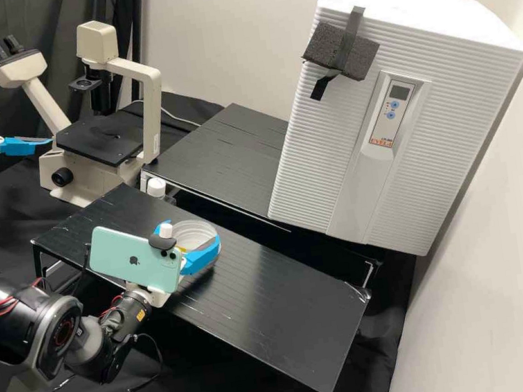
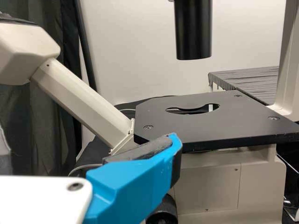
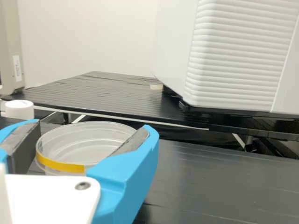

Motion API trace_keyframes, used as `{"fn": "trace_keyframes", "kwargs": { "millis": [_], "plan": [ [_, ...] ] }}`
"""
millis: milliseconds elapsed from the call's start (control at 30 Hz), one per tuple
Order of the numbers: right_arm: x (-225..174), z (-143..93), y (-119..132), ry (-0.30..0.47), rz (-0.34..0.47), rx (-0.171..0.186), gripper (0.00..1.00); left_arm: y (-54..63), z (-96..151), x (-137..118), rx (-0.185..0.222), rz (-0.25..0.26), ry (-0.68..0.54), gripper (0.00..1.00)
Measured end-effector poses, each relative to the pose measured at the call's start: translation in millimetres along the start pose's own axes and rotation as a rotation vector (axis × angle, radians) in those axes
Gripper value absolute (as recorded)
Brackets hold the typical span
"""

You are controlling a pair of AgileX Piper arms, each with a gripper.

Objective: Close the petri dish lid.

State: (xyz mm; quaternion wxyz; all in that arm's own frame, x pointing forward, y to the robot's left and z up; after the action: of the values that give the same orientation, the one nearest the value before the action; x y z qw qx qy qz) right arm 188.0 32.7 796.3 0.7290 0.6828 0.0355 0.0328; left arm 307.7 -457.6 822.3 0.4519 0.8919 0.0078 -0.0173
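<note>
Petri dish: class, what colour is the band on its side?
The band is yellow-orange; it shows best in the right wrist view.

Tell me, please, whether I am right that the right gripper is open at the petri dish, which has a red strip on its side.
Not quite: the strip on the petri dish is yellow, not red, as the right wrist view shows. The right gripper is indeed open at the dish.

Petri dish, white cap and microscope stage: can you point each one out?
Petri dish (image 3: 88,143): right wrist view, clear surface inside the rim.
White cap (image 3: 19,110): right wrist view, middle of its side.
Microscope stage (image 2: 219,125): left wrist view, flat black top, beside the opening.
</note>
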Motion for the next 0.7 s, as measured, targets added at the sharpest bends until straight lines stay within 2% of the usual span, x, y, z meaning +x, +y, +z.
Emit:
{"fn": "trace_keyframes", "kwargs": {
  "millis": [467, 700],
  "plan": [
    [0.0, 2.6, 2.3, -0.014, 0.012, -0.001, 0.0, 0.0, 0.0, 0.0, 0.0, 0.0, 0.0, 1.0],
    [-0.3, -3.5, -2.6, 0.019, -0.014, 0.002, 0.0, 0.0, 0.0, 0.0, 0.0, 0.0, 0.0, 1.0]
  ]
}}
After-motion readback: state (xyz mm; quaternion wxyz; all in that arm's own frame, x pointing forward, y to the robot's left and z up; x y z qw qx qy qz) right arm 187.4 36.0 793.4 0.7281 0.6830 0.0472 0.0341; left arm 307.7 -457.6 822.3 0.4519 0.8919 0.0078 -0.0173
